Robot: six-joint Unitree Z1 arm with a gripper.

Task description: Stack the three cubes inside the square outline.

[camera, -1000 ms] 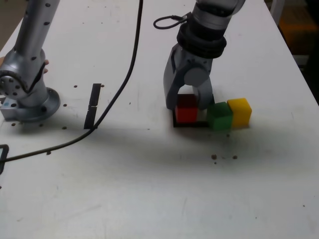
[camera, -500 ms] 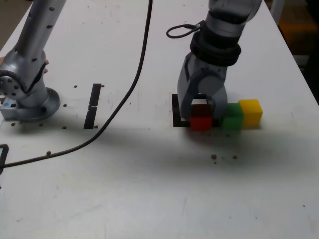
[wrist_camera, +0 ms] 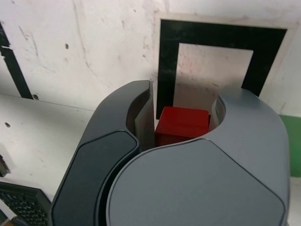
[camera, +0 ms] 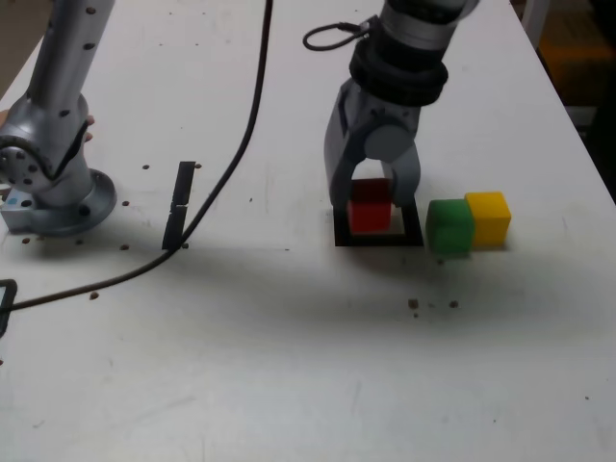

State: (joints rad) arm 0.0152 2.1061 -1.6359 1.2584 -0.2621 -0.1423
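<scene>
Red cube: matte, plain-coloured, deeper red on its upper face, brighter on the side toward the exterior camera; seen there against the square outline, nearer the exterior view's left side of the white centre; wrist view shows white centre and black border beyond the cube, so its footing inside the frame is not settled; whether it touches the table or hangs just above, cannot tell.

Gripper: fingers on either side of the red cube, closed to its width; I read this as a clamp on the cube, though the contact is partly hidden.

Green cube: on the table, outside the outline, just beside its border on the exterior view's right; yellow cube next to it, farther right, apparently touching; no stack yet.

Step in hand, by my judgement: placing red as the base; next move calls for centring it within the black border, seating it flat, then parting the fingers and lifting straight clear; green sits close enough that a drift that way could nudge it; an off-centre base would make the later cubes harder to balance.
</scene>
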